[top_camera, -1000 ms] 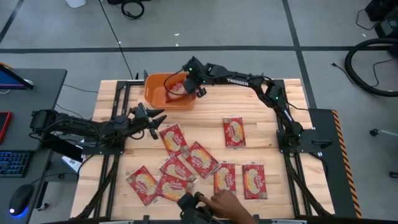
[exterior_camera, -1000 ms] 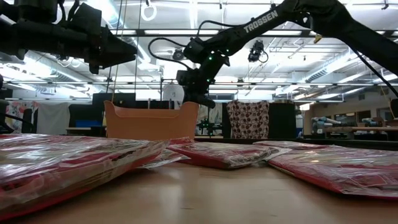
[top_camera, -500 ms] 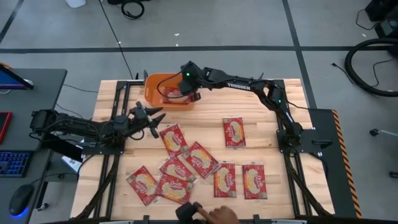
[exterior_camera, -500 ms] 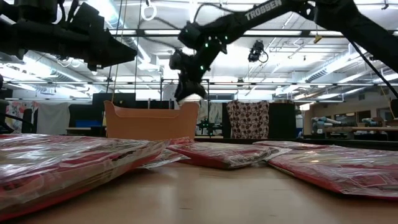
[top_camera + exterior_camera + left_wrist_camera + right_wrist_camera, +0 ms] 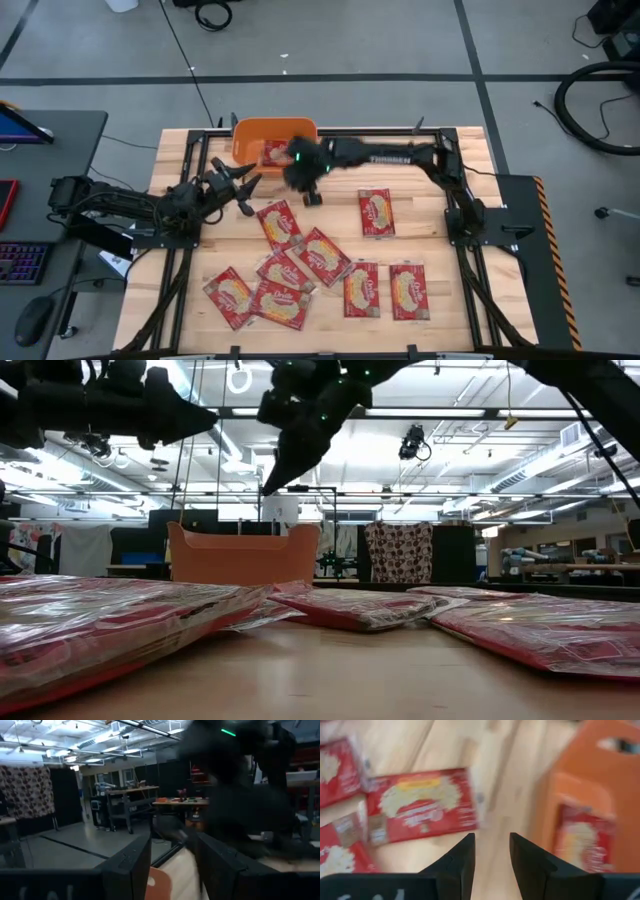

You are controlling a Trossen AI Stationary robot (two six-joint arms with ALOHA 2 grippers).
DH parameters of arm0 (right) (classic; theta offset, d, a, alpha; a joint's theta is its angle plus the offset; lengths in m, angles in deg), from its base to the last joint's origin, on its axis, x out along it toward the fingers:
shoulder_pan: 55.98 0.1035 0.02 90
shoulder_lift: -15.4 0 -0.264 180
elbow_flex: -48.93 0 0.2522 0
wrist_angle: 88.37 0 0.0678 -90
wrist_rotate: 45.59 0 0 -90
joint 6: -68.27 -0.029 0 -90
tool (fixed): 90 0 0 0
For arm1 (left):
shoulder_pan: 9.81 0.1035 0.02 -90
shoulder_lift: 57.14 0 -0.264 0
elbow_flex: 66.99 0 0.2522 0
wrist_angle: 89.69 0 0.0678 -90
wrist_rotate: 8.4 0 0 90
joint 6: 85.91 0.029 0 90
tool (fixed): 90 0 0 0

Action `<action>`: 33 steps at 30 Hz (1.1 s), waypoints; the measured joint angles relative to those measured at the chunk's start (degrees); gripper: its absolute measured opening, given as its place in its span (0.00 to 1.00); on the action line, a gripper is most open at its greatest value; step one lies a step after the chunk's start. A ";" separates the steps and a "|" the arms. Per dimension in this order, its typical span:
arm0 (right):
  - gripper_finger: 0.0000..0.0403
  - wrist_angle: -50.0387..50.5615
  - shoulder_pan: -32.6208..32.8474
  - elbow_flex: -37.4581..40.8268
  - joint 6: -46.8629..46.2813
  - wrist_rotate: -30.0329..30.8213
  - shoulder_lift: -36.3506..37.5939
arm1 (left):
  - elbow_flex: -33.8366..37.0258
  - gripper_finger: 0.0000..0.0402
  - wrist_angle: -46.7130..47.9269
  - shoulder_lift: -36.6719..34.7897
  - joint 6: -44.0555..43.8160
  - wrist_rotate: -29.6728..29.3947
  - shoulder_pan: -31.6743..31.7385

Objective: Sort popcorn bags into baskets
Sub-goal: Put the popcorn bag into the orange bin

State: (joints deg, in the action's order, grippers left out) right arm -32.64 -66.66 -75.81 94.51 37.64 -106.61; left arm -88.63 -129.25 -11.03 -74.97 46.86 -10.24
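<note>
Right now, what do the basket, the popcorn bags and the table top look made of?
Basket: likely molded plastic, given its uniform orange and rounded corners. Popcorn bags: glossy clear film over printed red packets; it glints and wrinkles in the low view. Table top: light wooden planks with visible seams.

Right arm smeared dark — basket cut off at the edge.

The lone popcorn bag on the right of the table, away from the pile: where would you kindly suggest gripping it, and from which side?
Probably from straight above, on one of its short ends. The bag lies flat on the table, long axis running near to far, touching no other packet, so either end seam is free. The right tool, just off the basket, is nearer the far end.
</note>
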 joint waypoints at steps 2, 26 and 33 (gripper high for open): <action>0.31 -0.11 2.60 2.60 -1.30 4.24 0.00 | 0.00 0.39 -0.06 0.00 -1.88 -0.02 0.00; 0.40 -6.59 8.84 17.74 -21.62 2.29 0.22 | 0.00 0.39 8.97 0.00 -18.13 22.33 -2.09; 0.43 -10.20 7.95 22.73 -21.55 -0.33 -0.35 | 0.00 0.39 10.48 -0.02 -17.95 25.45 -2.05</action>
State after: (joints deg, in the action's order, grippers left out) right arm -42.84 -58.70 -53.08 72.96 37.31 -106.96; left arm -88.63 -118.77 -11.05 -92.92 72.30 -12.29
